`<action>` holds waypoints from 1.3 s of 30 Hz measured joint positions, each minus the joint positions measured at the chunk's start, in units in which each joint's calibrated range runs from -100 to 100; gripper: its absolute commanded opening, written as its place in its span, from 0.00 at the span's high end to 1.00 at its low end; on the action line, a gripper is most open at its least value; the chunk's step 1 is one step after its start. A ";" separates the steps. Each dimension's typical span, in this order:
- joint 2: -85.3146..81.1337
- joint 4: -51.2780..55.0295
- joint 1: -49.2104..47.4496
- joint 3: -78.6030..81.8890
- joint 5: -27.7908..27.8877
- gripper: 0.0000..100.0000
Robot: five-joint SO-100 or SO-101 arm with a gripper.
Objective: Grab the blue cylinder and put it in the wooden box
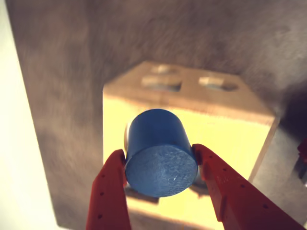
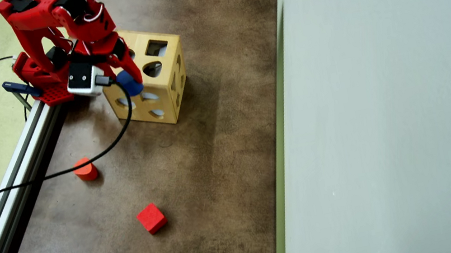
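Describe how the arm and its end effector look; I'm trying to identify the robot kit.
The arm is bright red moulded plastic with dark blocks set at its joints. The end effector has two red fingers, tapering toward their tips and dotted with small holes. A white box with a black face sits on the wrist, and a black cable runs from it across the table. Thin white wires loop near the top.

Claw (image 1: 160, 165) clamped, arm folded low

short solid blue cylinder (image 1: 160, 153) held off the table, flat round end toward the wrist camera, against the light wooden box (image 2: 154, 83) with shaped cut-outs.
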 measured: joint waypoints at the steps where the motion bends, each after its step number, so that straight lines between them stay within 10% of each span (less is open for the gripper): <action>1: -0.85 0.00 -1.29 1.26 0.00 0.98; 39: -19.07 -1.37 -11.43 28.89 -0.05 0.98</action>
